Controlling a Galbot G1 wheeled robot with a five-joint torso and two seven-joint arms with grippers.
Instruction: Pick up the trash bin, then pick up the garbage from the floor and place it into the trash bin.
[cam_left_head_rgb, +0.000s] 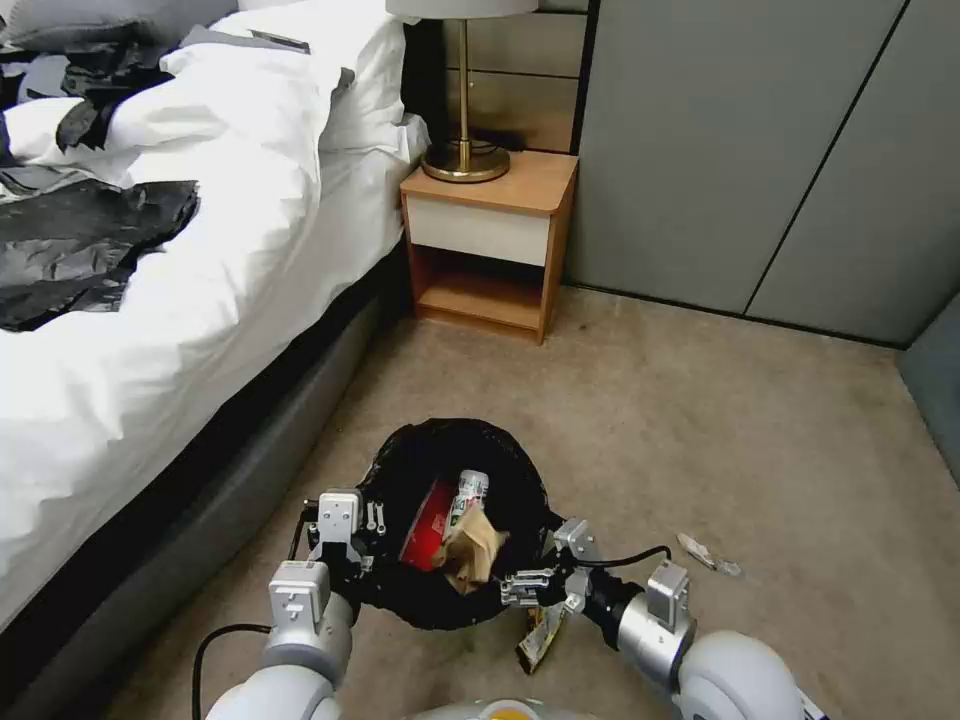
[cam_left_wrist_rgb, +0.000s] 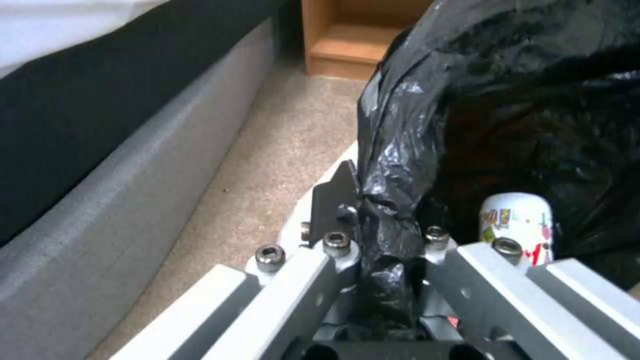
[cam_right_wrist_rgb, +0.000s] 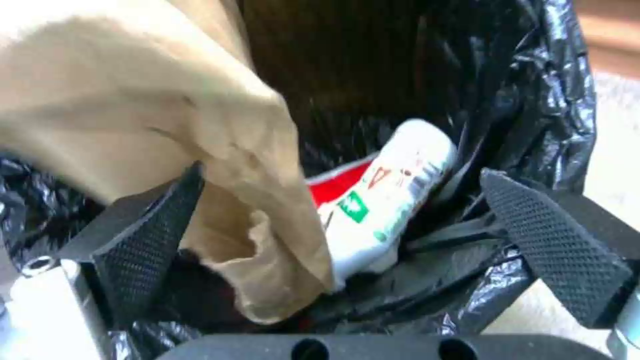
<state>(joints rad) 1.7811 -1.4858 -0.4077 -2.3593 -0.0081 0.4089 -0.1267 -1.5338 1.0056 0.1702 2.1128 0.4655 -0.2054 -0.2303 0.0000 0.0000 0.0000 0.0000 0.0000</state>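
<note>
Low in the centre of the head view, the small round trash bin lined with a crinkly black bag (cam_left_head_rgb: 455, 520) sits on the beige carpet (cam_left_head_rgb: 700, 420). The left gripper (cam_left_head_rgb: 352, 545) is clamped on its bag-covered rim at lower left. The right gripper (cam_left_head_rgb: 540, 570), jaws spread wide and holding nothing, sits at the bin's right edge. Inside lie crumpled brown paper (cam_left_head_rgb: 475, 550), a red-white wrapper (cam_left_head_rgb: 430, 520) and a small white green-labelled bottle (cam_left_head_rgb: 470, 492). A foil wrapper (cam_left_head_rgb: 708, 555) lies on the carpet, lower right.

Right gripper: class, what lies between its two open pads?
In the right wrist view, crumpled brown paper and a white green-labelled bottle lie between the right gripper pads, inside the trash bin.
</note>
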